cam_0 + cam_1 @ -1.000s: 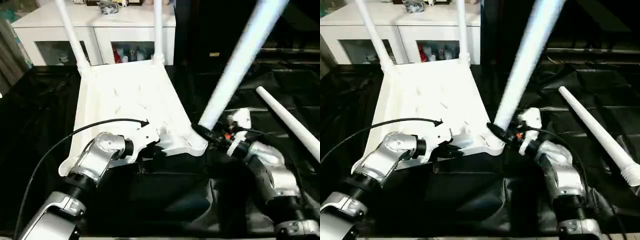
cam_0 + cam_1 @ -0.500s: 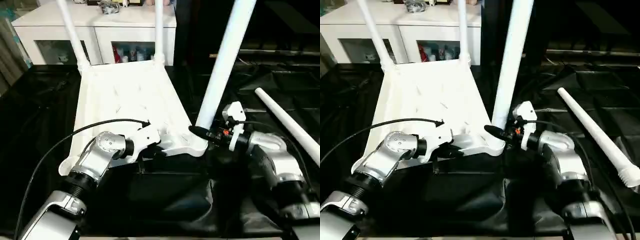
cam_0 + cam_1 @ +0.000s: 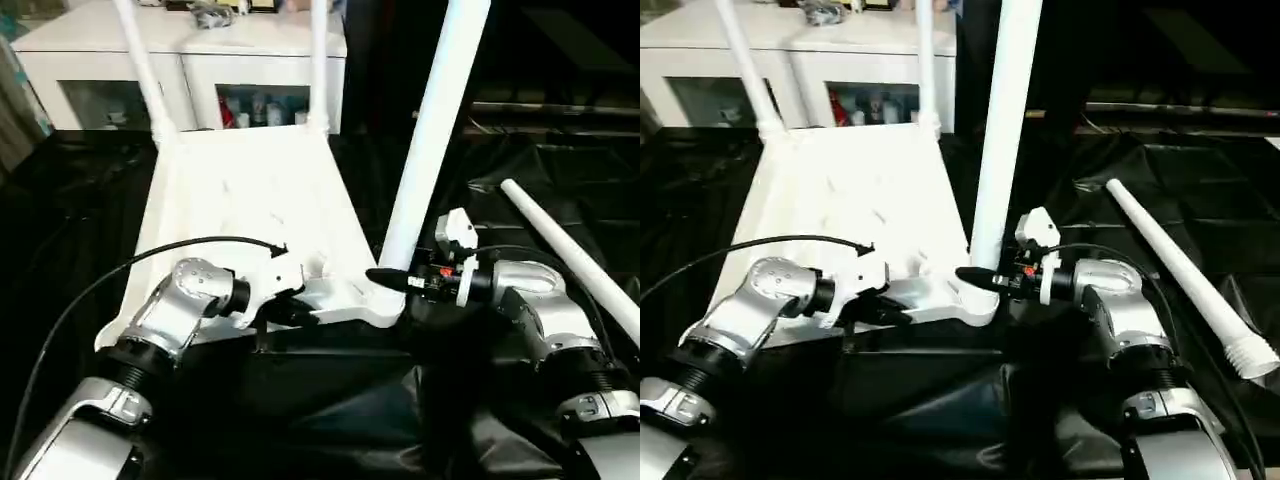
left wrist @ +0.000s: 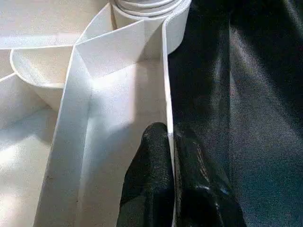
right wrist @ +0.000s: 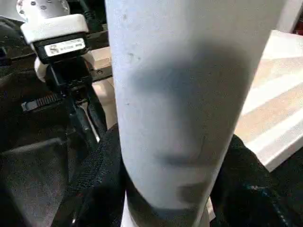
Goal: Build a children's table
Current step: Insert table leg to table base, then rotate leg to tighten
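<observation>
At the near edge of the upturned white plastic rectangular tabletop (image 3: 250,205), the left end effector (image 4: 169,142) has its two black fingers (image 4: 150,161) pressed together on the thin white rim wall, one finger inside the ribbed underside and the other outside over the black cloth. In the head views the left end effector sits just left of the near right corner socket (image 3: 385,300).

The right end effector (image 3: 385,279) reaches in level from the right, its fingers pinching the base of a long white tapered tube leg (image 3: 430,140) that stands close to upright, leaning slightly right, with its lower end at that near right corner socket. In the right wrist view this leg rises between the two dark fingers (image 5: 97,184), which press on either side of it.

The tabletop lies underside up on the black-draped counter (image 3: 70,200), its long axis running from near to far. Two more white tube legs stand in the far corner sockets: one at far left (image 3: 140,60) and one at far right (image 3: 318,60). A fourth white leg (image 3: 1180,275) lies loose on the counter to the right, well apart from the tabletop, its ribbed end nearest. Beyond the counter stands a white cabinet with glass doors (image 3: 200,60).
</observation>
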